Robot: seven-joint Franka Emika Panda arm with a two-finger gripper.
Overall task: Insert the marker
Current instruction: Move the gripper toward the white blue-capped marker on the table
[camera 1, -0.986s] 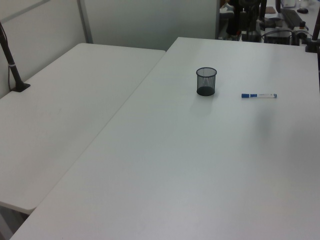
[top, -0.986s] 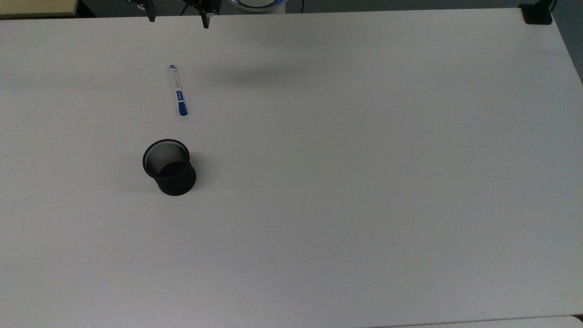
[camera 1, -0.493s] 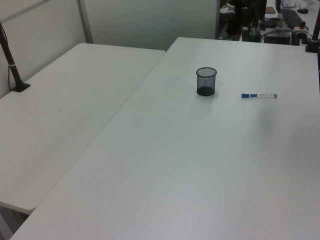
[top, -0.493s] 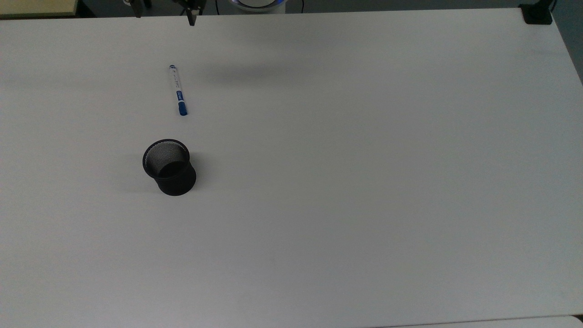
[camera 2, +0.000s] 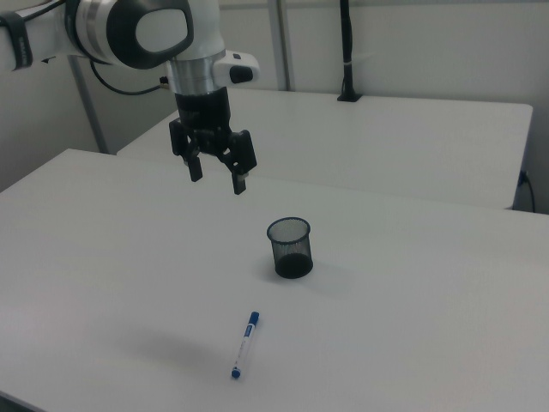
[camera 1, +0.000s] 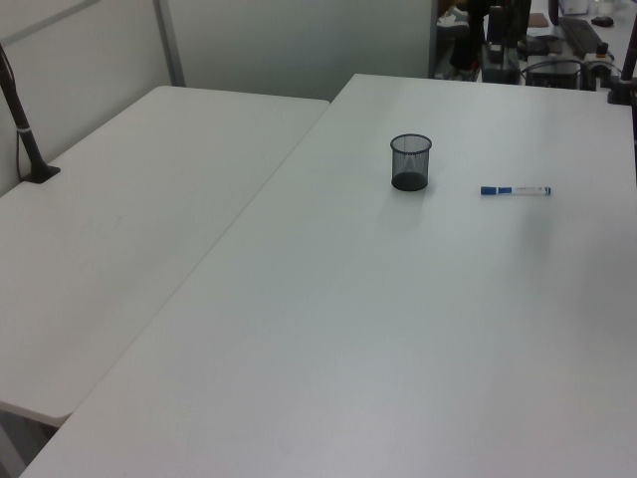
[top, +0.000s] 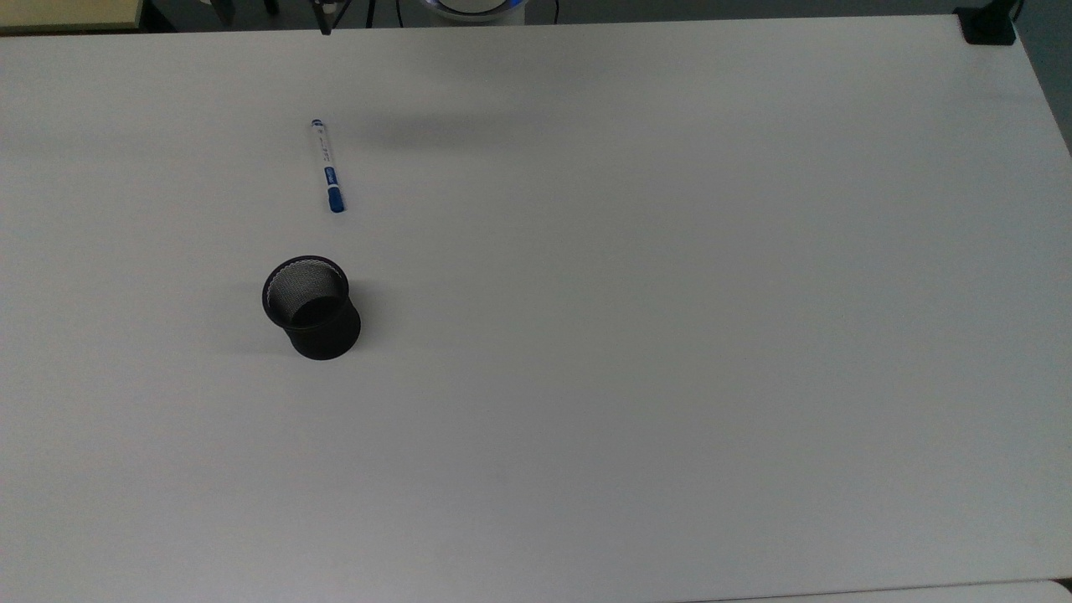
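One marker [camera 2: 245, 345] lies flat on the white tabletop [camera 2: 412, 326] in the right view, nearest the camera, blue cap toward one black mesh cup [camera 2: 290, 247], which stands upright and apparently empty a little beyond it. Nothing stands between them. Farther back, one end effector [camera 2: 217, 179] hangs in the air, fingers spread and holding nothing, well above the marker and off toward the right view's left. A second tabletop [camera 2: 386, 129] adjoins behind.

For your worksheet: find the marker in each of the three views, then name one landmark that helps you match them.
Top view: marker upper left, above the cup.
Left view: marker upper right, right of the cup.
Right view: marker lower centre, below-left of the cup.
Shared landmark: the black mesh cup.
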